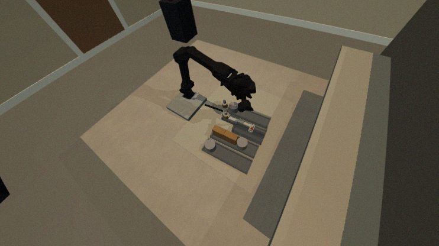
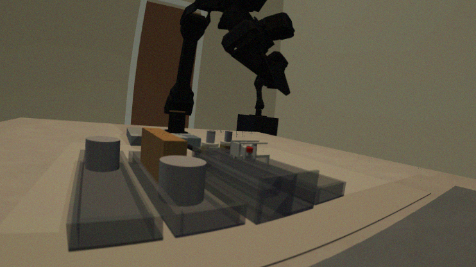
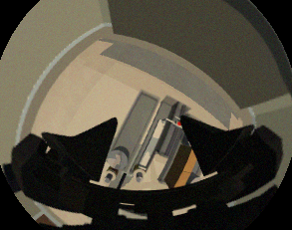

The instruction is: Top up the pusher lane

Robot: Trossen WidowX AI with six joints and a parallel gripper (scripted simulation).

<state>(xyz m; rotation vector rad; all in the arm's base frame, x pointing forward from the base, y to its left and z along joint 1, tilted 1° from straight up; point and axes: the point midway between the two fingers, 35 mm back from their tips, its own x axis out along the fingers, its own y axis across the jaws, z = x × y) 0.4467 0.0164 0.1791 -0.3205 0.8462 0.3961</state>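
The first jar (image 1: 223,102) stands on the table just off the tray ends, near the base plate (image 1: 181,109). The second jar (image 1: 225,113) stands just beside it, at the end of the lane (image 1: 239,122). From the top view I cannot tell whether it is inside the lane or just outside it. Both jars are tiny and blurred, each with a pale lid, and I cannot tell whether they match. From the exterior camera they are only two small grey stubs, mostly hidden behind the trays.

The pusher (image 1: 251,129), marked by a red spot, sits at the far end of that lane. A pale rod runs from it toward the second jar.

The gripper (image 3: 148,121) hangs above the lanes with its fingers spread wide and nothing between them. In the wrist view they frame the lanes, and the lower half of that picture is blocked by the gripper's own body. In the top view the wrist covers part of the neighbouring lane.

A grey cylinder (image 1: 232,106) stands near the jars, partly under the arm (image 1: 207,63). Two orange boxes (image 1: 225,134) lie in another lane. There is one more cylinder (image 1: 241,143) beside the boxes and another (image 1: 209,144) in the outermost tray.
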